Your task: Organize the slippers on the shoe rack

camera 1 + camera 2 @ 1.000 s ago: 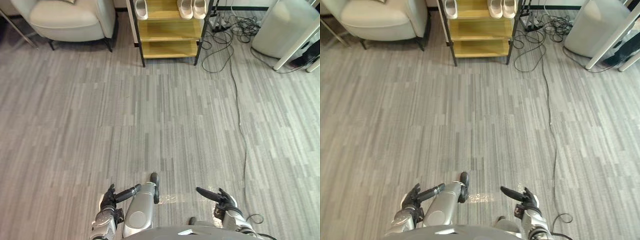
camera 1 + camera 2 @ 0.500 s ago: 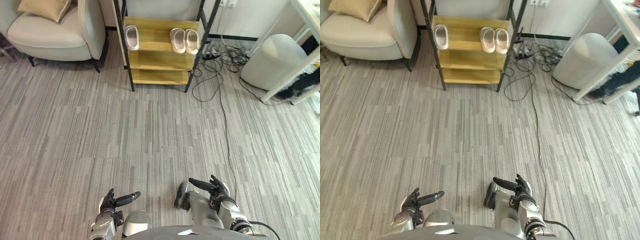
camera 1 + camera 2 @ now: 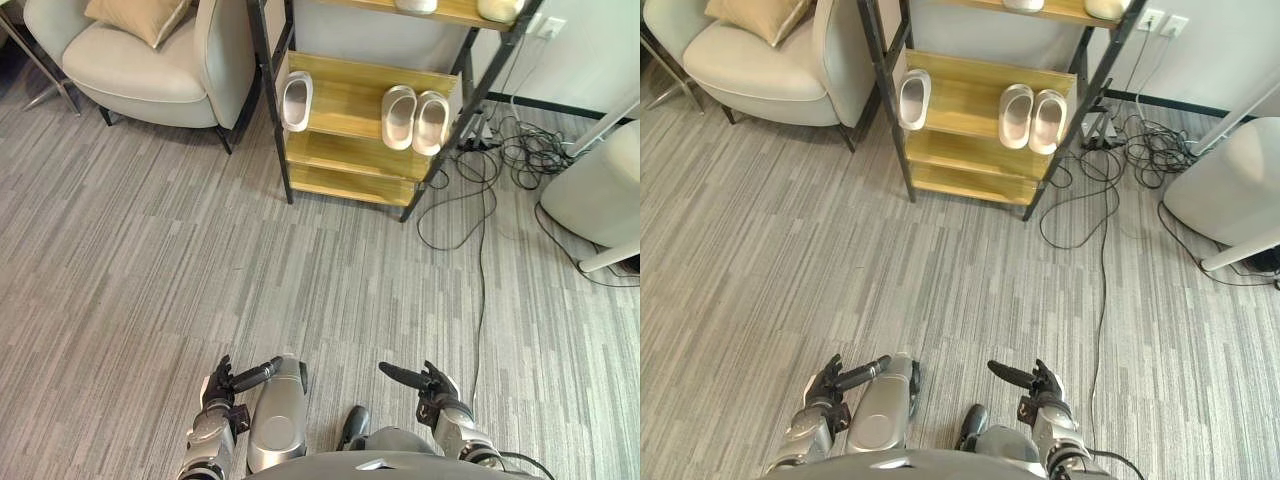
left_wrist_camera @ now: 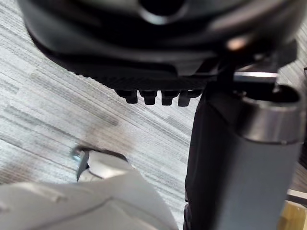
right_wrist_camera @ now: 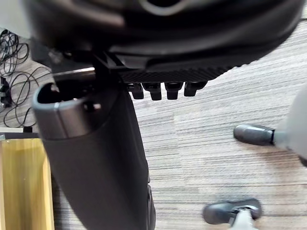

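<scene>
A wooden shoe rack (image 3: 345,140) with a black frame stands ahead against the wall. On its middle shelf a single pale slipper (image 3: 296,100) lies at the left end, and a pair of pale slippers (image 3: 415,118) lies at the right. More pale slippers (image 3: 498,8) sit on the top shelf. My left hand (image 3: 218,390) and right hand (image 3: 437,385) hang low over the grey floor, far short of the rack. Both are open with the thumb stretched inward and hold nothing. The left hand (image 4: 158,57) and the right hand (image 5: 158,43) have nothing past their fingers but floor.
A beige armchair (image 3: 140,70) with a cushion stands left of the rack. Black cables (image 3: 480,200) trail from the rack's right side across the striped floor. A white rounded object (image 3: 600,195) sits at the right, beside a white table leg.
The whole picture has shifted, so the camera moved: the rack now shows larger and lower in view. Both hands keep the same low pose and hold nothing.
</scene>
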### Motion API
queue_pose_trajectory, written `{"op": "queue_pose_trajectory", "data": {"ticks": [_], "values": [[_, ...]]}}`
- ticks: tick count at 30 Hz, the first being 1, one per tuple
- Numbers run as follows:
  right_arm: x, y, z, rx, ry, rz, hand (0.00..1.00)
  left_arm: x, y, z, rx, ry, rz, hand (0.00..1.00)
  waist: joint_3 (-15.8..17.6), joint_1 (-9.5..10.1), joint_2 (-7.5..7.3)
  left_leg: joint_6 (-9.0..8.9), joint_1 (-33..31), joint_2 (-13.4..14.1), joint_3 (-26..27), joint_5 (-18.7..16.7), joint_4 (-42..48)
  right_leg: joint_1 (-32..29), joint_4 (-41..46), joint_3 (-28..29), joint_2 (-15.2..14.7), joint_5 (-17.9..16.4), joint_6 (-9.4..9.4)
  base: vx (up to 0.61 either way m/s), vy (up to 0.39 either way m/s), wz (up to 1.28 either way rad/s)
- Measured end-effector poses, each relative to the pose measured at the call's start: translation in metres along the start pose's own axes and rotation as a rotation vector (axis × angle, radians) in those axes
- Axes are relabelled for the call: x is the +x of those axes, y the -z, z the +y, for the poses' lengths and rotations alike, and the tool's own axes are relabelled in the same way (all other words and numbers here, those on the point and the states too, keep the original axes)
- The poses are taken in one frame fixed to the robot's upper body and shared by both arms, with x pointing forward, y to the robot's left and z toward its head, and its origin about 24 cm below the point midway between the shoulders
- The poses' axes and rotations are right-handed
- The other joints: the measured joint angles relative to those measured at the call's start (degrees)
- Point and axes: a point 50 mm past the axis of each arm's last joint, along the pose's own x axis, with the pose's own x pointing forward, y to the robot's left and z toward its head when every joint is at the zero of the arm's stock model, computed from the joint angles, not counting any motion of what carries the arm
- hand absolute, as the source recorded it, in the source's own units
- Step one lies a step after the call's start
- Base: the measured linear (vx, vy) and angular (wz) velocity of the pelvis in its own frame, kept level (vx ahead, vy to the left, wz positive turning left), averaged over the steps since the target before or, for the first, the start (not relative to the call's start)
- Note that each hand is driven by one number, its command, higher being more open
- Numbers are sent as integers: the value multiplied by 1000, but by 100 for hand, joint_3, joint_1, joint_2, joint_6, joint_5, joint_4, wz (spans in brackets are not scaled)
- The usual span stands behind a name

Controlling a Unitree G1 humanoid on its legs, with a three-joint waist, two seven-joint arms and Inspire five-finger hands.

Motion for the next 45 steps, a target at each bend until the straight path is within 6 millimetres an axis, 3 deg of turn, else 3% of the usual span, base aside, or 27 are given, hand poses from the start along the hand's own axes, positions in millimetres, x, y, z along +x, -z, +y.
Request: {"op": "queue_pose_trajectory", "data": {"ticks": [1, 2, 4, 5, 6, 8, 9, 11, 13, 14, 16, 18, 20, 21, 23, 25, 26, 28, 30, 32, 33, 34, 35, 36, 38, 45], "values": [[-1, 5, 4, 5, -9, 14, 100, 1, -3, 4, 11, -7, -5, 100, -31, 1, -175, 178, -24, -156, 36, -205, 126, 24, 19, 12, -136, -83, -53, 523, 170, 3], [-1, 6, 6, 8, -14, 16, 100, 2, -4, 5, 17, -9, -7, 100, -71, 3, -242, 198, -41, -199, 42, -283, 175, 12, 46, 22, -190, -81, -51, 506, 164, 12], [-2, 5, 11, 13, -30, 15, 100, 2, -2, 9, 20, -17, 8, 100, -113, 56, -291, 433, 13, -249, 153, -878, 818, -94, 884, 268, -438, -111, 21, 538, 188, -15], [-2, 7, 13, 12, -38, 18, 100, 1, 2, 10, 24, -19, 21, 100, -130, 55, -276, 538, 262, -226, 239, -1237, 1014, -346, 1931, 449, -620, -98, 131, 546, 209, -35], [-2, 7, 15, 2, -50, 16, 100, 0, 4, 10, 45, -12, 31, 100, -156, 34, -290, 598, 551, -245, 296, -1487, 1021, -811, 3259, 587, -863, 176, 582, 442, 164, -26], [-2, 7, 15, -3, -55, 15, 100, 1, 2, 10, 57, -8, 26, 100, -159, 6, -288, 622, 704, -260, 295, -1608, 1012, -1121, 4072, 639, -969, 254, 711, 377, 106, -8], [-3, 8, 15, -11, -56, 20, 100, 1, 1, 10, 64, -5, 24, 100, -151, -20, -271, 655, 1008, -268, 292, -1745, 936, -1519, 4970, 571, -1095, 157, 573, 458, 66, -1], [-4, 11, 13, -21, -55, 21, 100, 0, 3, 8, 61, 0, 29, 100, -143, -91, -194, 682, 1598, -260, 246, -1811, 585, -1970, 5407, 182, -1169, -45, 250, 364, 41, 10], [-2, 3, 11, -27, -52, -9, 100, 0, 3, 4, 57, 10, 29, 100, -111, -201, -83, 678, 2159, -180, 95, -1809, 198, -2319, 4509, -210, -967, -194, 11, 325, -1, 28], [-2, 2, 11, -26, -53, -16, 100, 1, 2, 3, 55, 12, 28, 100, -109, -215, -78, 678, 2236, -165, 59, -1809, 142, -2386, 4285, -232, -909, -196, 4, 392, -65, 41], [-2, -4, 14, -21, -63, -42, 100, 1, 0, -2, 48, 24, 22, 100, -111, -290, -65, 588, 2505, -64, -189, -1861, -92, -2715, 2740, -136, -578, -66, 61, 390, -118, 59], [-1, -5, 14, -22, -65, -41, 100, 0, 4, -2, 45, 28, 32, 100, -126, -291, -108, 428, 2707, -47, -320, -1974, -206, -2829, 1598, -1, -445, 440, 121, 387, -160, 52], [-2, -1, 12, -21, -59, -31, 100, 0, 7, 0, 48, 23, 46, 100, -152, -322, -162, 227, 2977, -39, -635, -2212, -240, -2697, 1170, 106, -423, 1523, -23, 529, -275, 68], [-1, -3, 8, -24, -50, -36, 100, -1, 10, -2, 47, 25, 54, 100, -187, -311, -8, 178, 3055, 135, -789, -2271, -225, -2698, 1466, 23, -327, 1298, -307, 383, -224, 57], [-1, -2, 5, 2, -35, -35, 100, -3, 16, -6, 39, 32, 71, 100, -248, -311, 122, 168, 2923, 293, -1028, -2270, 280, -2633, 1723, -173, -220, 899, -472, 542, -293, 39], [-3, 6, 1, 36, -14, -10, 100, -4, 17, -4, 30, 29, 75, 100, -311, -324, 238, -215, 2425, 478, -1164, -2085, 1688, -2260, 1663, -402, -43, 620, -558, 580, -309, 40], [-4, 11, 1, 39, -14, 3, 100, -3, 16, -6, 13, 29, 71, 100, -303, -321, 272, -435, 2069, 592, -1133, -1782, 2550, -2009, 1555, -457, 37, 517, -593, 346, -173, 25], [-5, 13, 1, 38, -12, 10, 100, -3, 13, -6, 4, 31, 58, 100, -296, -293, 299, -385, 1571, 817, -874, -1706, 3638, -1604, 1306, -481, 190, 438, -622, 378, -144, 13], [-5, 14, 1, 40, -13, 14, 100, -1, 7, -7, 5, 32, 37, 100, -265, -278, 237, -372, 1221, 856, -631, -1921, 3934, -1266, 1058, -475, 211, 438, -602, 348, -59, 0], [-5, 14, 1, 38, -8, 19, 100, 0, 1, -8, 18, 41, 13, 100, -243, -274, 187, -359, 916, 749, -479, -2270, 3168, -933, 818, -390, 157, 481, -536, 240, 84, -18], [-4, 12, 2, 38, -8, 14, 100, 0, -1, -9, 29, 47, 2, 100, -230, -265, 178, -371, 794, 648, -549, -2310, 2317, -862, 799, -285, 75, 484, -463, 188, 134, -28], [-4, 12, 2, 38, -7, 13, 100, 1, -2, -10, 34, 50, 0, 100, -228, -266, 182, -380, 771, 611, -606, -2273, 1991, -847, 803, -249, 51, 486, -410, 257, 281, -36], [-3, 10, -3, 31, 6, 10, 100, 0, -1, -12, 40, 57, 3, 100, -225, -263, 249, -353, 802, 562, -753, -1553, 1259, -787, 807, -157, 44, 456, -211, 204, 260, -25], [-5, 15, 3, 17, -7, 24, 100, 1, -2, -10, 60, 56, 6, 100, -248, -233, 74, -245, 963, 323, -674, -1558, 1128, -758, 709, 16, -117, 434, -92, 244, 296, -15], [-6, 22, 3, 3, -13, 43, 100, 2, -5, -8, 87, 59, -2, 100, -286, -247, -35, -243, 979, 154, -668, -1558, 1192, -628, 522, 216, -236, 436, -92, 174, 171, 9], [-6, 22, 7, 3, -35, 41, 100, -2, 15, 6, 119, 33, 79, 100, -307, -279, -35, -213, 1441, 55, -497, -1578, 906, -381, 215, 735, -314, 655, 116, 46, 58, -23]]}}
